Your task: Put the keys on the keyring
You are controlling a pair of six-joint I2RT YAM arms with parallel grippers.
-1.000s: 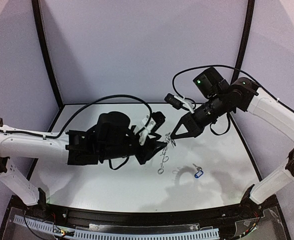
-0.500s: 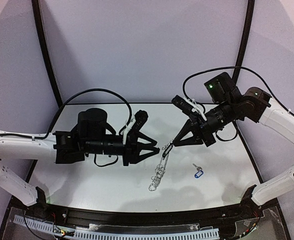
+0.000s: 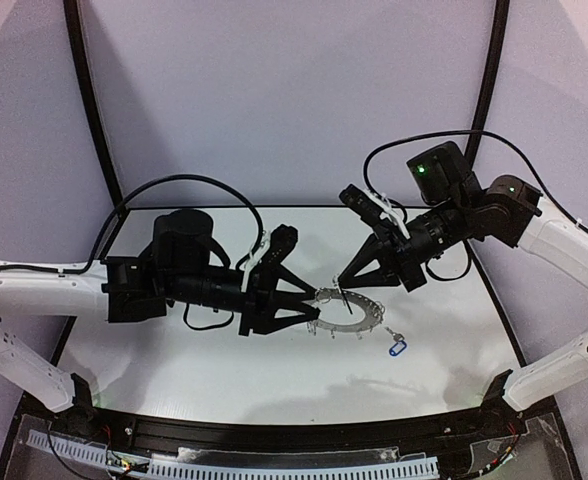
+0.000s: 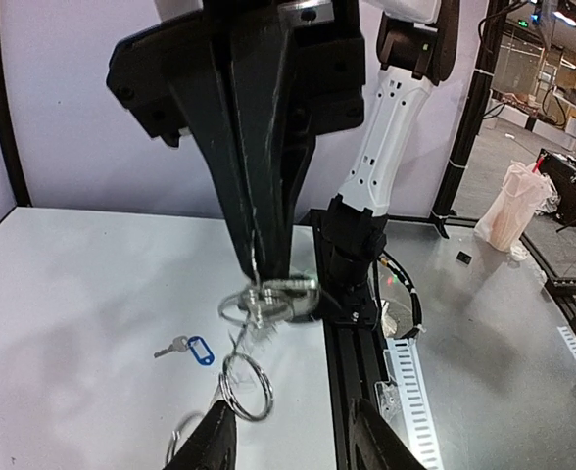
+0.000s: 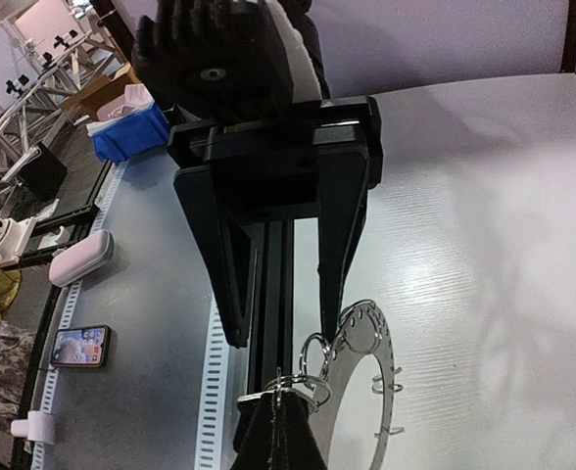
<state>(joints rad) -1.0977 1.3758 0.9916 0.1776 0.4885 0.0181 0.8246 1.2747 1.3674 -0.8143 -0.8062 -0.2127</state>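
The keyring (image 3: 359, 327), a flat ring-shaped disc fringed with small wire loops, hangs roughly level above the table between my two grippers. My right gripper (image 3: 341, 284) is shut on wire loops at its far edge, seen close in the right wrist view (image 5: 284, 401) beside the disc (image 5: 345, 364). My left gripper (image 3: 314, 303) faces it with jaws apart; one fingertip (image 5: 329, 323) touches the ring's loops. In the left wrist view a wire loop (image 4: 267, 391) dangles between my open fingers (image 4: 216, 441). One key with a blue tag (image 3: 396, 347) lies on the table, right of the ring.
The white table (image 3: 174, 360) ends at a black rail (image 3: 294, 435) along the near edge. The right arm's base post (image 4: 352, 255) stands on that rail. Black cables (image 3: 204, 182) arc over both arms.
The keyring hung limp from the right gripper; now it is swung up roughly level between the grippers. The left arm shifted left and turned a second ago, then stayed put.
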